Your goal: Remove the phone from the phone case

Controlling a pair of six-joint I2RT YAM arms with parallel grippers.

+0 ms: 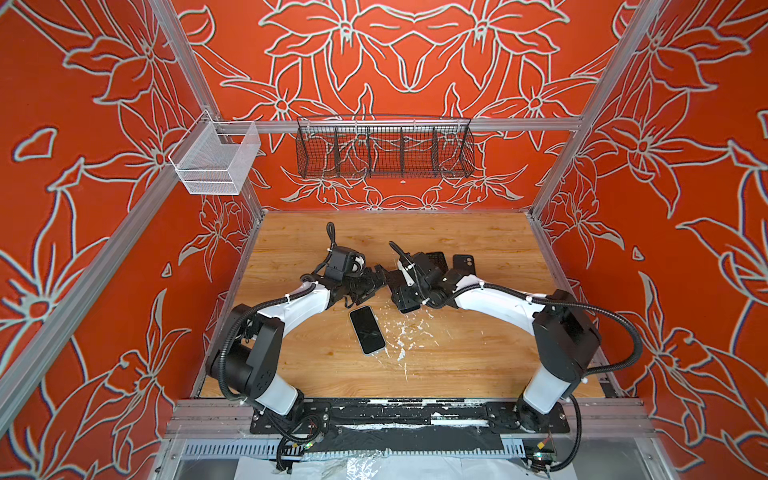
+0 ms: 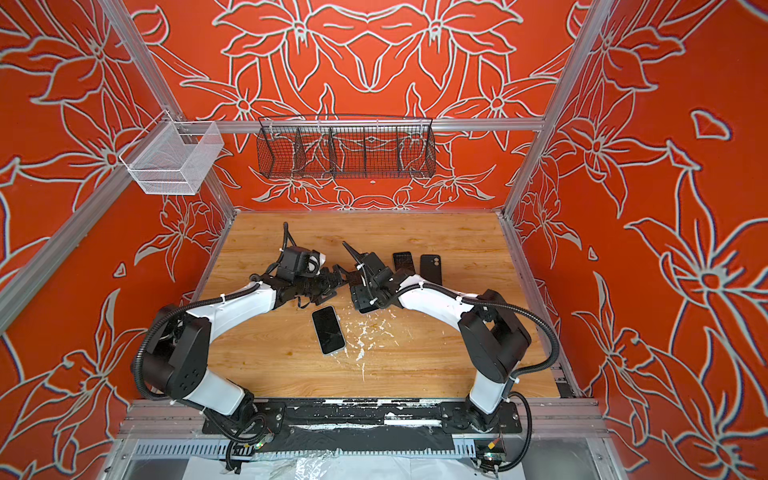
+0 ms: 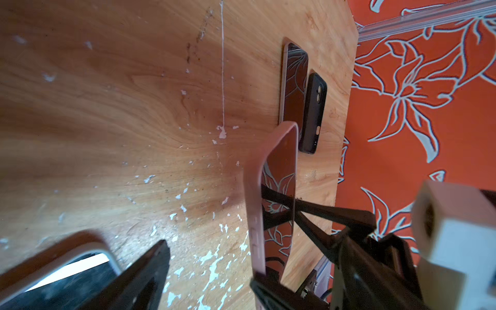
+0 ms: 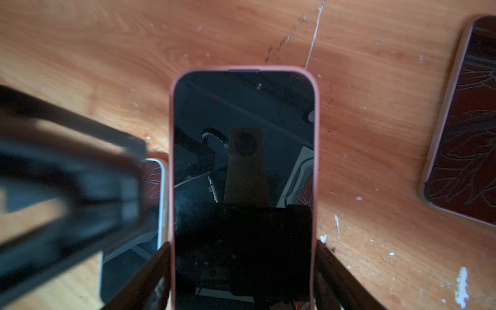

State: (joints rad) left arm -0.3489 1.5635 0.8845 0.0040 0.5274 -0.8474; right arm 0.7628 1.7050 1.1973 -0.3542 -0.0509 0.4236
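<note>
Two arms meet over the middle of the desk [image 1: 478, 365]. The right gripper [image 4: 243, 252] holds the phone [image 4: 243, 134] up off the desk, its fingers [image 4: 330, 257] clenched on the long sides of the pink case [image 4: 316, 161] near one end. That grip leaves the screen and the other end free, probably so the other arm can peel the case rim away. The phone sits fully inside the case, so the removal is not yet done.

The left gripper [image 1: 379, 277] hovers just beside the phone with its fingers spread wide, grasping nothing. Whether it touches the case I cannot tell.

On the desk, nearer than the grippers, a pale-edged phone [image 1: 367, 330] lies screen up. Farther back, just right of centre, lie another phone [image 2: 403, 262], also screen up, and a black case [image 2: 430, 268], side by side and clear of the space where the grippers work.
</note>
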